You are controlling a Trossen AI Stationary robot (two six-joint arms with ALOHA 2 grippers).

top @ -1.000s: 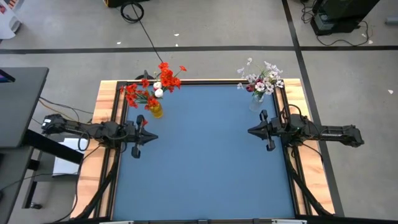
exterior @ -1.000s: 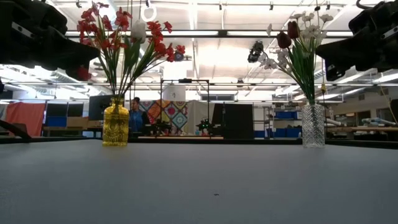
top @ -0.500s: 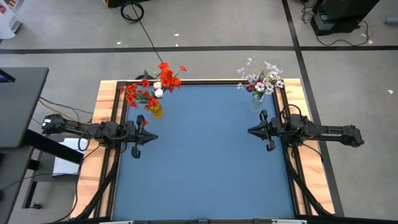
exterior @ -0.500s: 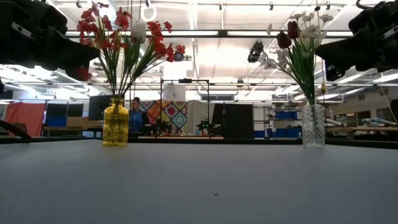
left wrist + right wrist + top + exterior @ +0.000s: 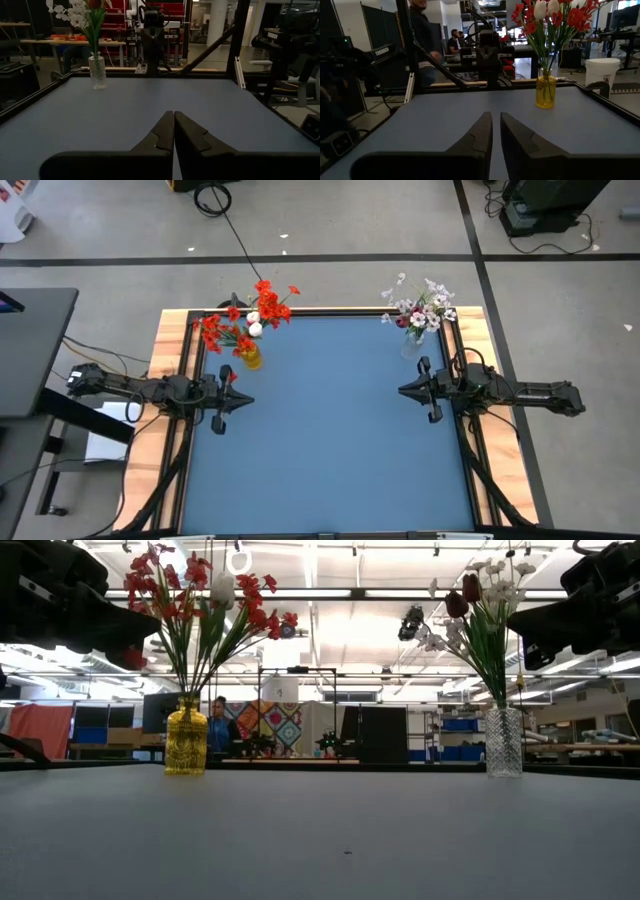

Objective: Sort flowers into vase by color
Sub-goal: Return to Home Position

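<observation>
L gripper (image 5: pixel 173 114) clenched, empty, hanging over left edge of table (image 5: pixel 330 440). R gripper (image 5: pixel 496 115) pinched too, empty, at right edge. I see red flowers (image 5: pixel 262 305) in amber vase (image 5: pixel 250 358), far-left corner. White/pink flowers (image 5: pixel 420 305) in clear vase (image 5: pixel 412 345), far-right corner.

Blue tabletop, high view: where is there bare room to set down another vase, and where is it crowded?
Free: the wide middle of the table between the left end effector and right end effector, and all the near half. Also the far strip between the yellow vase and clear vase. Crowded: the two far corners, around each vase.
</observation>
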